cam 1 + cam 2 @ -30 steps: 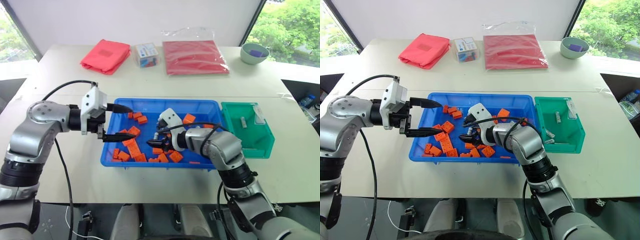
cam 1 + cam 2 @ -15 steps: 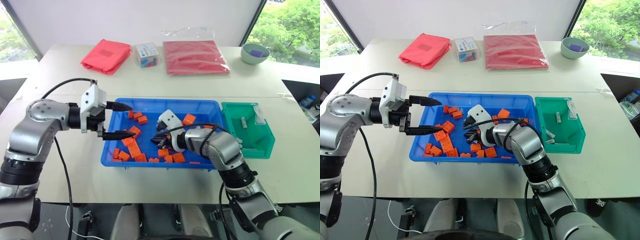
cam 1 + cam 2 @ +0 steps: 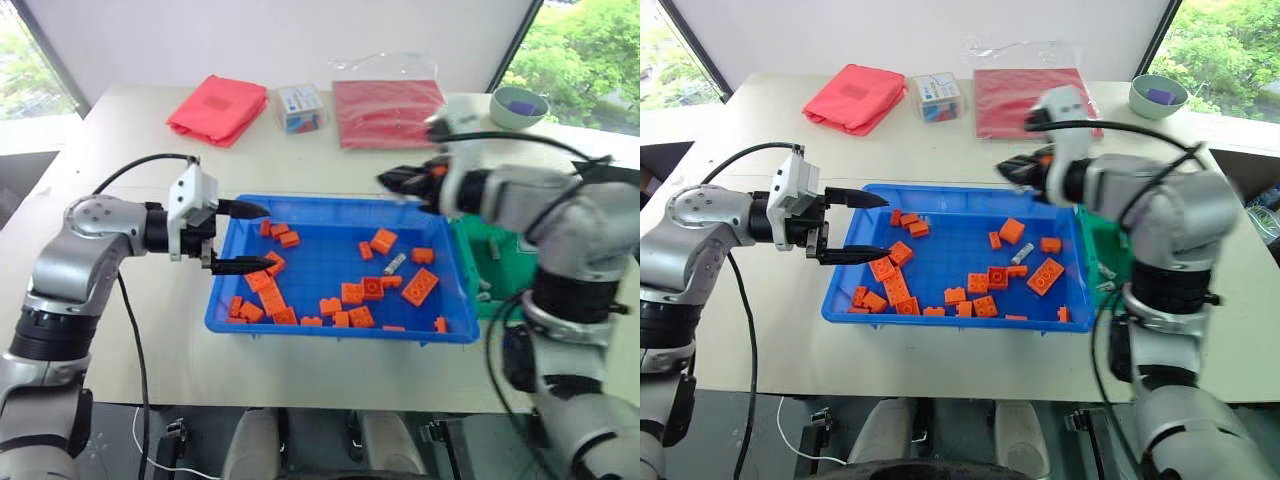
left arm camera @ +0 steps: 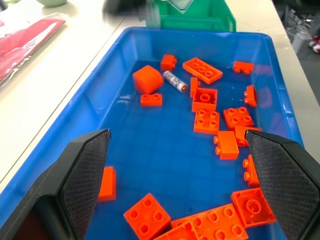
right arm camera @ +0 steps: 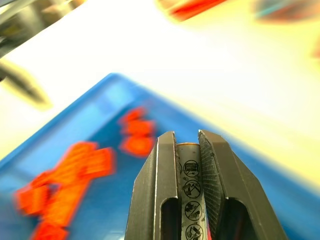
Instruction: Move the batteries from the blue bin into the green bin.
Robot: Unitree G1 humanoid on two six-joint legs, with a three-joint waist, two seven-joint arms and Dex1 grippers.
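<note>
One battery (image 5: 190,200) sits pinched between the right gripper's (image 5: 189,145) closed fingers, above the blue bin's (image 3: 330,204) far rim. It should travel level to the green bin (image 3: 470,222), apparently just beside, releasing low. Another battery (image 4: 174,80) remains among bricks. The left gripper (image 3: 252,238) hovers open.

A pale table (image 3: 130,330) stands before a white wall (image 3: 280,40) (plain, bare), windows (image 3: 590,35) either side showing green trees.
</note>
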